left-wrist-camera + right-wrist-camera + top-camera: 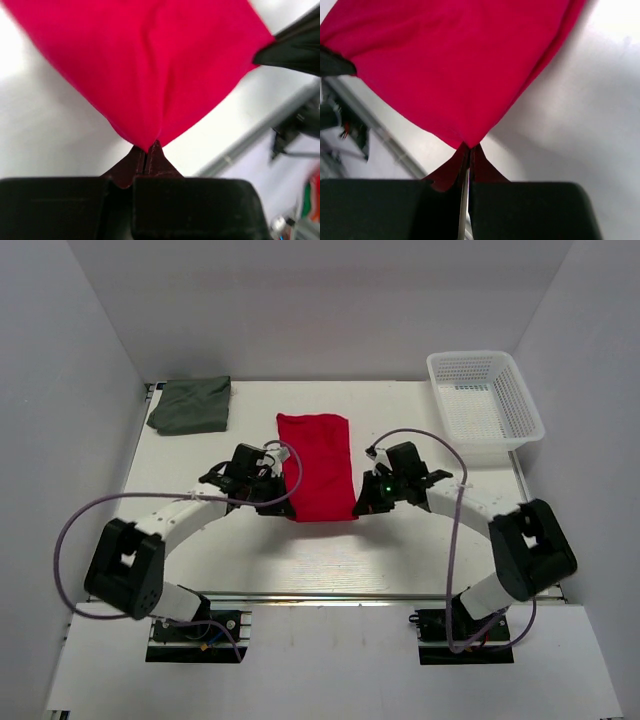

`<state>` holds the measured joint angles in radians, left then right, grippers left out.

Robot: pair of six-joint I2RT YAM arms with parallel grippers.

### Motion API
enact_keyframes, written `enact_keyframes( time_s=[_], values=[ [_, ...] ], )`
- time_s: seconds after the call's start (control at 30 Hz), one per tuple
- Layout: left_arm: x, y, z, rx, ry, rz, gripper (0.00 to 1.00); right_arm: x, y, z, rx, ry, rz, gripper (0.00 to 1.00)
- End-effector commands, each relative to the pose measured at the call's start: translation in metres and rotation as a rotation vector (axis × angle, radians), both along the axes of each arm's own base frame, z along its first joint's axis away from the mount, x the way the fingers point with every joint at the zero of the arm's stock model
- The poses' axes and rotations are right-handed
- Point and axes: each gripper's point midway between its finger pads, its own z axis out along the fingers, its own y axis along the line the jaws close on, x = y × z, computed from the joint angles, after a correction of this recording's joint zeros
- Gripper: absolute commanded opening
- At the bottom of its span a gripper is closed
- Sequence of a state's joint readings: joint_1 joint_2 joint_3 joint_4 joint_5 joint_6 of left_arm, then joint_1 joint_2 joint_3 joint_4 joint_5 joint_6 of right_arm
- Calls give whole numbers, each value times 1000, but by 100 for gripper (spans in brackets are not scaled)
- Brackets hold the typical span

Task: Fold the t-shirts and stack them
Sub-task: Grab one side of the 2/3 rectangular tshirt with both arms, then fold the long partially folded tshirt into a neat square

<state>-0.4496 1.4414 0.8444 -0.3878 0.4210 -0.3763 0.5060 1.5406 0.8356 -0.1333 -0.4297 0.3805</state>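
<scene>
The red t-shirt (318, 465) lies in the middle of the white table (230, 560). It is folded into a long shape that runs from the far side toward the arms. Its far part lies flat. Its near edge is held at both corners. The left gripper (285, 504) is closed tight on the near left corner. In the left wrist view its two fingers press together with a point of red cloth caught between them. The right gripper (362, 506) is closed tight on the near right corner in the same way, and the right wrist view shows the cloth pulled into a point at its tips. In both wrist views the shirt spreads out wide away from the fingers, with soft folds in it. The near edge runs from one gripper to the other. That edge is up off the table. The dark grey-green t-shirt (192, 405) lies folded at the far left corner of the table, well apart from the red one and from both arms. A white mesh basket (527, 410) stands at the far right corner.
</scene>
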Motion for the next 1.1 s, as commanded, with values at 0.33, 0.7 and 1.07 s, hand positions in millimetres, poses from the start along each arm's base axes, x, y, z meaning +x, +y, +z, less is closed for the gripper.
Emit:
enact_keyframes(
  time_s=[0.33,0.7,1.07],
  values=[
    [-72,-7,113,-163,18,-179,0,-89,-14,126,153,-51,330,0],
    [-35,11,120,-22,-65,-42,0,-52,-13,134,90,-77,201,0],
    [6,-20,122,-131,-139,-67,0,-19,-11,128,95,-78,117,0]
  ],
)
